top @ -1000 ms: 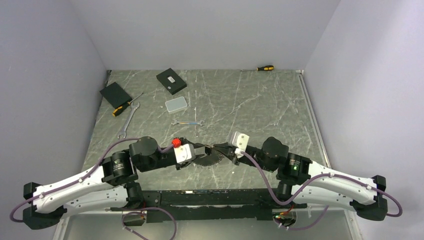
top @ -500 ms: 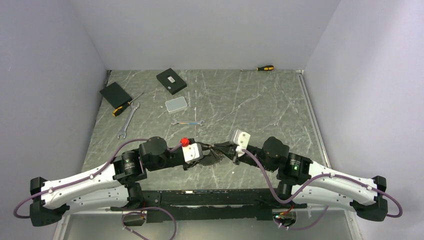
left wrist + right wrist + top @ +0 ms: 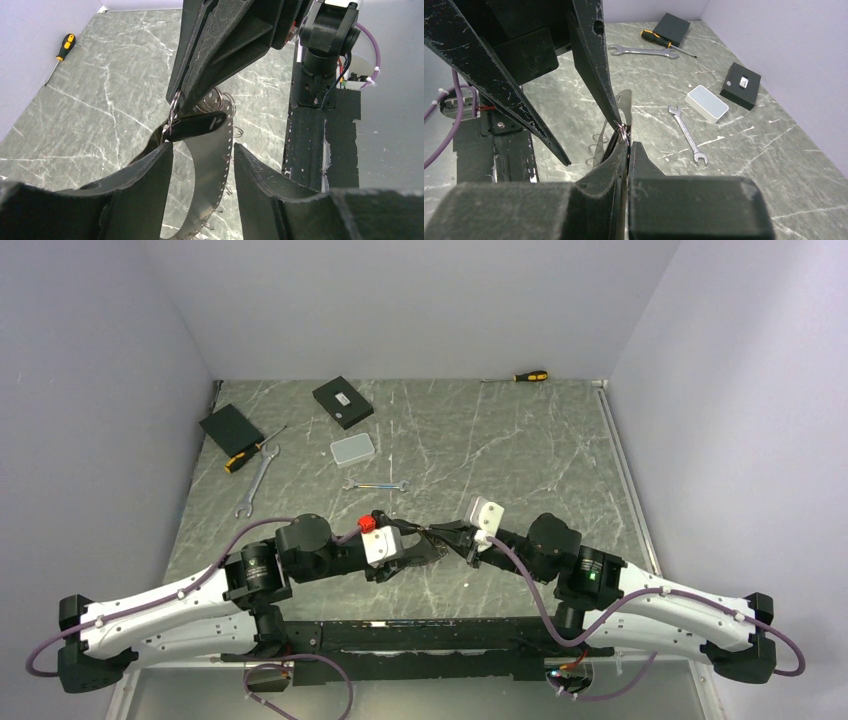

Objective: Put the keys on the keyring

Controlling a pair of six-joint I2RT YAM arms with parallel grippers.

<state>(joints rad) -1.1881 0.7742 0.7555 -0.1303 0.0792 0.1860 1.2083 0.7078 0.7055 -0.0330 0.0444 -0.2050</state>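
The keyring [image 3: 212, 165] is a silvery-grey looped band with a row of holes and small wire rings along its edge. It hangs in mid-air between the two arms, and also shows in the right wrist view [image 3: 623, 106]. A key with a stubby black head [image 3: 197, 125] hangs at the loop's top from a small wire ring [image 3: 172, 112]. My right gripper [image 3: 628, 142] is shut on the keyring at that wire ring; in the top view it [image 3: 440, 537] sits at table centre. My left gripper [image 3: 202, 147] [image 3: 415, 545] is open, its fingers either side of the band without touching it, right beside the right gripper.
A small wrench [image 3: 372, 485], a grey box [image 3: 353, 449], a larger wrench [image 3: 256, 480], a yellow-and-black screwdriver [image 3: 250, 452] and two black boxes [image 3: 231, 428] [image 3: 342, 402] lie at the back left. Another screwdriver [image 3: 528, 376] lies by the back wall. Walls close in both sides.
My left arm has moved slightly right, opening its gripper wider beside the right gripper and around the keyring. The right gripper has stayed almost still, shut.
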